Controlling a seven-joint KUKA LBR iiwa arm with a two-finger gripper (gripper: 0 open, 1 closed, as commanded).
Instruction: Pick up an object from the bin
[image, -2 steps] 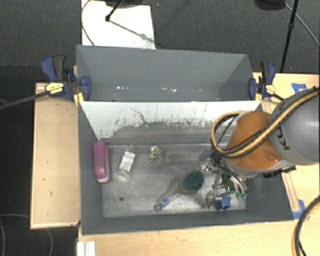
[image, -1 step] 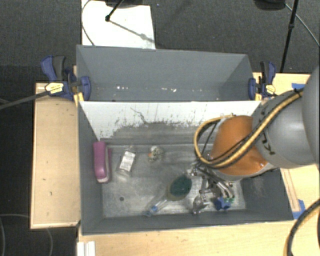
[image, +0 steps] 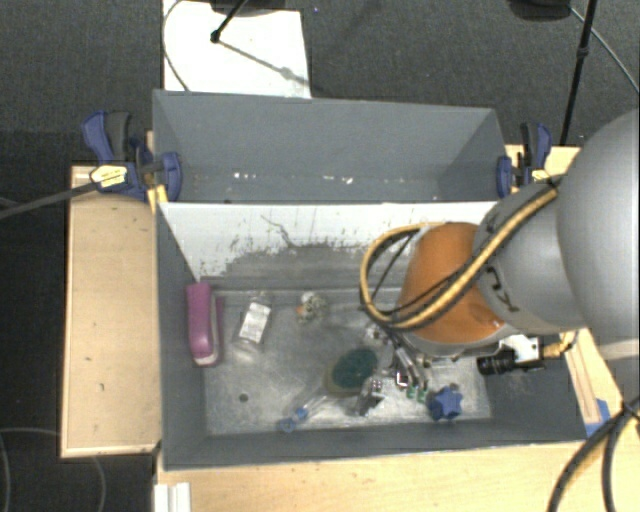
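The dark green round disc (image: 350, 370) lies just beside the gripper (image: 386, 388), toward the view's left; whether the gripper is spread or pressed together cannot be told

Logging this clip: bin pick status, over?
Gripper low at front right of bin, beside green disc. No hold seen. Blue piece close by; pink bar far left, clear.

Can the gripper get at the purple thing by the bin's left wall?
Probably yes: the purple thing lies alone with nothing on it, away from the gripper at the right. The wall beside it may crowd a grasp.
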